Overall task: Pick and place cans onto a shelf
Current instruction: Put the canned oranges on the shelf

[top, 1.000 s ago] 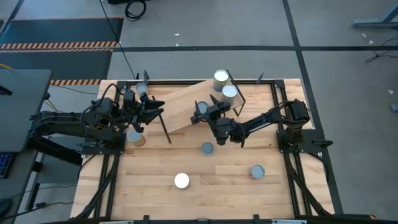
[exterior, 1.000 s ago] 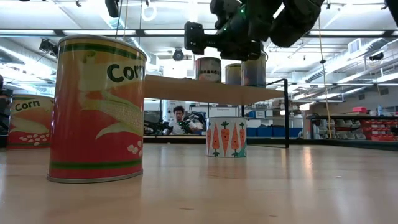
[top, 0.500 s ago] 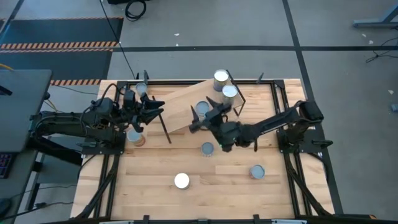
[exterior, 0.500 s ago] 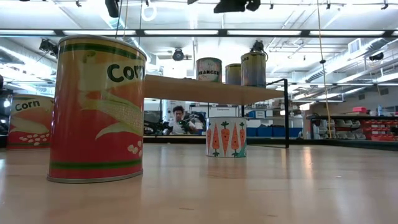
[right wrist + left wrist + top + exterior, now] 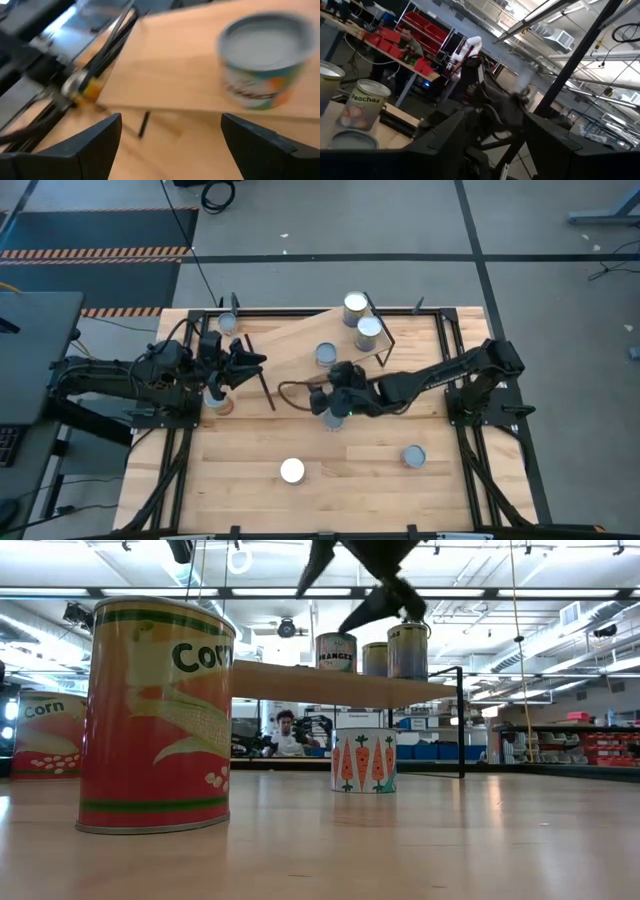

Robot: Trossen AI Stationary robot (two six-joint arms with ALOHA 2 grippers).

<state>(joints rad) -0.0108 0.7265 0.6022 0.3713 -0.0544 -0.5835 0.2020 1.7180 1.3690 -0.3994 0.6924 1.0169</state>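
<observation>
I am seeing the right pincer (image 5: 318, 402) hanging over the counter (image 5: 350, 480) just in front of the shelf (image 5: 300, 352), its two dark fingers (image 5: 95, 145) spread wide with nothing between them. It is hovering right above a can (image 5: 331, 420) standing on the counter; I cannot tell whether it is touching it. In the low view that seems to be the carrot-labelled can (image 5: 364, 761), standing upright beneath the shelf board.

The shelf is lying skewed on the counter, its long axis running diagonally from the near left toward the far right. Three cans are standing upright on it: one (image 5: 326, 355) near the middle, just beyond the pincer, and two more (image 5: 368, 331) (image 5: 355, 305) close together at the far right end, beside the black rod leg (image 5: 385, 340).

Two more cans are standing apart on the open counter: a white-topped one (image 5: 292, 470) and a grey-topped one (image 5: 413, 456).

The left pincer (image 5: 252, 360) is waiting at the shelf's left end, fingers partly parted and empty, with cans (image 5: 216, 399) (image 5: 228, 323) beside that arm.
</observation>
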